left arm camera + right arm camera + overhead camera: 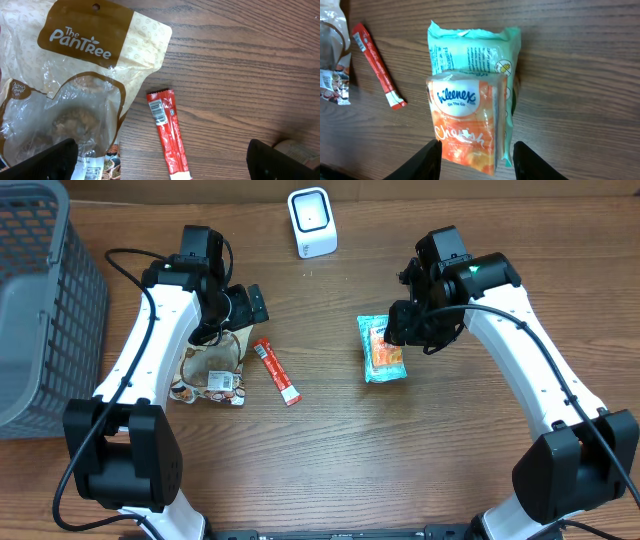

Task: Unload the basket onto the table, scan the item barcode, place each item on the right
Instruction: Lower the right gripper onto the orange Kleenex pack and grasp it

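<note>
An orange Kleenex tissue pack (465, 120) lies on top of a mint-green wipes pack (470, 50) right of the table's centre. My right gripper (476, 155) hangs over the far part of the tissue pack (383, 356). Its fingers stand open on either side, the left one close to the pack's edge, the right one apart from it. A white barcode scanner (311, 222) stands at the back centre. My left gripper (162, 160) is wide open above a red stick sachet (167, 132) and a brown PanTree snack bag (85, 65), holding nothing.
A grey mesh basket (35, 300) fills the far left. The red sachet (276, 371) and the snack bag (210, 370) lie left of centre. Bare wood shows between the two groups of things and along the front edge.
</note>
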Controlling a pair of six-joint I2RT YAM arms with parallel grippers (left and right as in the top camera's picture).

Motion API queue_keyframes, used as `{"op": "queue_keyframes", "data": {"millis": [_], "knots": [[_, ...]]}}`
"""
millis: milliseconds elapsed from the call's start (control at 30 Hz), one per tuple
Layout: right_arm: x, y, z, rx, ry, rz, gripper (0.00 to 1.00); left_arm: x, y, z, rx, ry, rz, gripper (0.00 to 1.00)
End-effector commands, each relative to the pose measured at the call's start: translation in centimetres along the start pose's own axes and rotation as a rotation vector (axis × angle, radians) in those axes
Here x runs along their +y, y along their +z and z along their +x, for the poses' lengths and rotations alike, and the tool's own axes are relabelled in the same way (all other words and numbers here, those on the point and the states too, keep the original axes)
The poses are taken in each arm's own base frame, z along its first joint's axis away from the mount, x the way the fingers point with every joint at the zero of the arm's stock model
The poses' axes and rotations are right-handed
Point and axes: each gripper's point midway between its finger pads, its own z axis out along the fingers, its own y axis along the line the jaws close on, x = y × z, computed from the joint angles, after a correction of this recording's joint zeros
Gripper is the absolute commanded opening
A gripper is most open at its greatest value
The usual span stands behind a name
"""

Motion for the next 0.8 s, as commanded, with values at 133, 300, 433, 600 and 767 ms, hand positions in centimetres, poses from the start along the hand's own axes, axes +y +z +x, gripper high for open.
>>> {"op": "queue_keyframes", "data": {"millis": [133,300,433,600,767], "knots": [[0.0,0.0,0.1,-0.001,-0.006,0.007,0.47,-0.5,-0.5,-0.5,-0.014,0.000,0.016,1.00],[0.1,0.0,-0.5,-0.026,0.017,0.001,0.47,-0.5,-0.5,-0.5,-0.014,0.000,0.016,0.99],[0.3,0.0,-0.5,-0.027,0.011,0.000,0.47,-0.5,-0.5,-0.5,-0.014,0.000,0.016,1.00],[1.0,0.2,-0.1,-0.017,-0.006,-0.001,0.47,-0.5,-0.5,-0.5,-0.014,0.000,0.016,1.00],[1.2,0.4,1.2,0.032,-0.012,0.011,0.47,-0.5,-0.5,-0.5,-0.014,0.000,0.016,1.00]]}}
